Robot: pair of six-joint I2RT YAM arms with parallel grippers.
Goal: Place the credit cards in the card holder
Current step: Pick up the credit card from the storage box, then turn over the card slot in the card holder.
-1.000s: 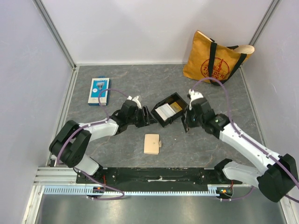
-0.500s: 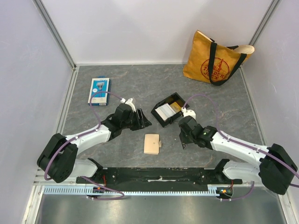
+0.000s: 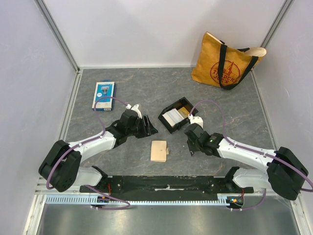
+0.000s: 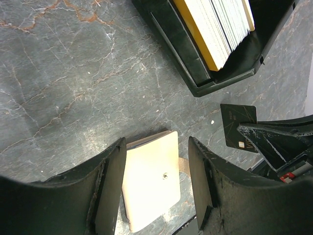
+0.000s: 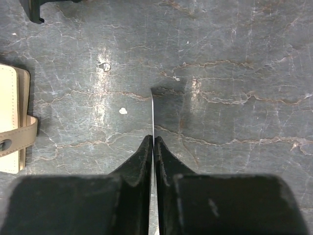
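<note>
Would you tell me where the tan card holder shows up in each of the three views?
Top external: card holder lies low centre, between the arms.
Left wrist: card holder bottom centre, between the open fingers of the left gripper.
Right wrist: card holder cut off at the left edge.
Shared landmark: its side tab.

Soft, even light falls from above, and the white walls (image 3: pixel 146 29) stay bright without burning out. The tote bag (image 3: pixel 222 61) throws only a short, faint shadow. The grey table (image 3: pixel 122 88) shows a pale sheen in both wrist views. Close up, the left gripper's fingers (image 4: pixel 110 196) seem slightly soft. The dark credit card (image 5: pixel 153 117) casts a blurred-edged shadow beside it.
</note>
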